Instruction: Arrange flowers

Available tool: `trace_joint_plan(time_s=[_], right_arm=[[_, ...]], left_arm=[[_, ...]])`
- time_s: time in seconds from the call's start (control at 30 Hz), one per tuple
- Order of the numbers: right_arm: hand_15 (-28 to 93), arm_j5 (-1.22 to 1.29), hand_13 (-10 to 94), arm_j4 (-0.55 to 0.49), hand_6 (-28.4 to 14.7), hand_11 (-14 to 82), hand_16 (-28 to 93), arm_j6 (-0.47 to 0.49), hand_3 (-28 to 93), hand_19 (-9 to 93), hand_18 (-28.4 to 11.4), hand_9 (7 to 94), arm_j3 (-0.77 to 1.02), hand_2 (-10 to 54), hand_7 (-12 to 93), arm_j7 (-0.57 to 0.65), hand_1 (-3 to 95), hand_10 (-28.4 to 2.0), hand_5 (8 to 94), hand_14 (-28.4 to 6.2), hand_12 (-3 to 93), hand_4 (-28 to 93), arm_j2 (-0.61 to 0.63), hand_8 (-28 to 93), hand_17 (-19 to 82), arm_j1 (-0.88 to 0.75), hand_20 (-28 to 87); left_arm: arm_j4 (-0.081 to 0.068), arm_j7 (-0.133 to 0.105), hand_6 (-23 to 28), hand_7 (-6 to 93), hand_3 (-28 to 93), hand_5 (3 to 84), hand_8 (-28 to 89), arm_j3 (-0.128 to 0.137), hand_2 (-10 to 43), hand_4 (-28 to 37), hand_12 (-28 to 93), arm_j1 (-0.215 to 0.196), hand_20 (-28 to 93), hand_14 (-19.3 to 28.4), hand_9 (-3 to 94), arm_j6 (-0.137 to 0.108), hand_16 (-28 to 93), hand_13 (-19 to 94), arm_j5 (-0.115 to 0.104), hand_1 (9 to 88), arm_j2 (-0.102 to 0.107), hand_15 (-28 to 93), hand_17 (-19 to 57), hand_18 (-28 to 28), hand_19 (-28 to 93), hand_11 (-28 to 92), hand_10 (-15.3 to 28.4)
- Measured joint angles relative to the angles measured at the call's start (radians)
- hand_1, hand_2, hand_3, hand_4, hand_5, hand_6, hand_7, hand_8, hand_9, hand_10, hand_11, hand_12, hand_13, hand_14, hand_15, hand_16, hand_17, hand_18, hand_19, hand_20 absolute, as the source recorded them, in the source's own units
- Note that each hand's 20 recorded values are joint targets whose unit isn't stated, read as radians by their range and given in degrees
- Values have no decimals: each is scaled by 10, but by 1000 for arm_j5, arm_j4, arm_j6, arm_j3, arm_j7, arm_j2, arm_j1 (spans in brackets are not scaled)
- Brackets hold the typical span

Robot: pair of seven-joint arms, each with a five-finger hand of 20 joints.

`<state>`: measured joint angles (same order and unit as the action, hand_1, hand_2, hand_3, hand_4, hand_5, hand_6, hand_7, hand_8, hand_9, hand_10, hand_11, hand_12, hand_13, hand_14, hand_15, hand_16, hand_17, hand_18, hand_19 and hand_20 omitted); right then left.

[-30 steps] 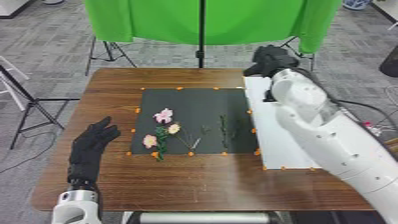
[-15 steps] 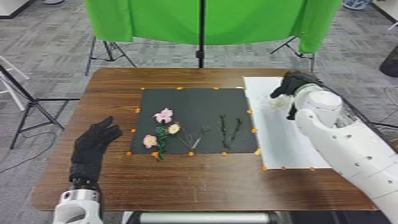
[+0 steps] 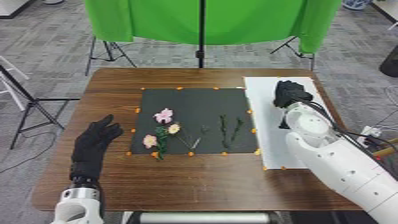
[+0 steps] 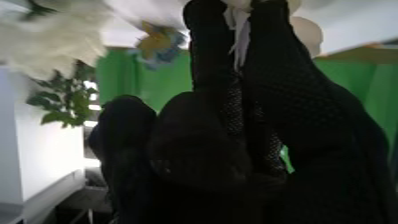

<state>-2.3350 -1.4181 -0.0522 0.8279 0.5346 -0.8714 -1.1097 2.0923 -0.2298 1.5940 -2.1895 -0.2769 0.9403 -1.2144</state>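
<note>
My right hand is over the upper part of the white board. In the right wrist view my right hand has its long fingers close together, pinching a pale flower near their tips. White blossoms, green leaves and a yellow-blue flower are close by there. On the dark mat lie a pink-white flower, a peach flower, a pink flower and two dark green stems, one of them on the right. My left hand is open over the table's left side.
The brown table carries the mat and the white board side by side, with small orange markers along their edges. Behind it stands a green screen on a black pole. A tripod stands on the floor at the left.
My right hand has come from beyond the board's far left corner to over its upper part. White petals seen beside it half a second ago are now hidden in the head view.
</note>
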Motion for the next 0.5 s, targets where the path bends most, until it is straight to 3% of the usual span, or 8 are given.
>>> trace_joint_plan(time_s=[0.1,0.27,0.37,0.5], right_arm=[[653,-12,930,-32,24,71,329,-44,591,932,-115,926,6,-95,209,-6,604,-76,822,-7,378,-203,9,72,693,-11,656],[655,22,928,-184,25,68,337,-69,602,932,-112,923,-4,-95,208,-28,588,-76,817,-6,384,-192,49,77,693,-8,664],[659,76,924,-253,27,67,340,-78,602,932,-111,921,-66,-95,210,-84,586,-77,815,-7,384,-192,62,77,692,37,667],[662,112,922,-270,29,66,341,-77,601,932,-110,918,-173,-95,212,-180,585,-75,811,-6,385,-195,42,76,691,115,669]], left_arm=[[1,0,51,116,693,461,-65,0,54,-283,110,0,182,187,465,0,-47,342,0,216,0,344,6,135,161,228,141],[3,1,51,118,695,461,-65,1,53,-283,110,-1,182,188,465,0,-47,342,0,215,0,344,6,135,160,227,142],[3,2,51,118,693,461,-66,1,54,-283,110,0,182,188,465,0,-48,342,2,216,0,344,7,135,160,227,141],[1,2,50,118,693,461,-66,-2,54,-283,110,2,182,187,465,1,-48,342,4,215,1,344,6,135,160,227,141]])
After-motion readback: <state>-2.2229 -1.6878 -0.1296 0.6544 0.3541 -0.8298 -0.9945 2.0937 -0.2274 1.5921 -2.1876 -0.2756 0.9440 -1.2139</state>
